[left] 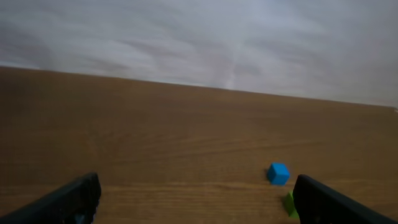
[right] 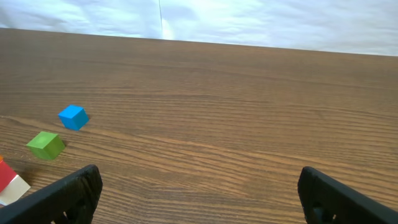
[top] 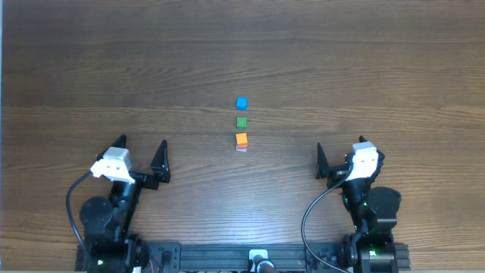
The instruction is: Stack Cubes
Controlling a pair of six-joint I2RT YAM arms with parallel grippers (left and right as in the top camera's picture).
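Three cubes lie in a short line at the table's middle: a blue cube (top: 241, 102) farthest from the arms, a green cube (top: 241, 122) in front of it, and an orange cube (top: 241, 139) nearest. The orange one sits on something red and white (top: 241, 148). My left gripper (top: 141, 153) is open and holds nothing, raised at the near left, well apart from the cubes. My right gripper (top: 340, 157) is open too, at the near right. The right wrist view has the blue cube (right: 73, 117), the green cube (right: 45, 145) and a red and white piece (right: 7, 180). The left wrist view catches the blue cube (left: 278, 173) and the green cube's edge (left: 289, 204).
The wooden table (top: 379, 68) stretches bare on all sides of the cube line. A pale wall (right: 280, 22) rises behind the far edge.
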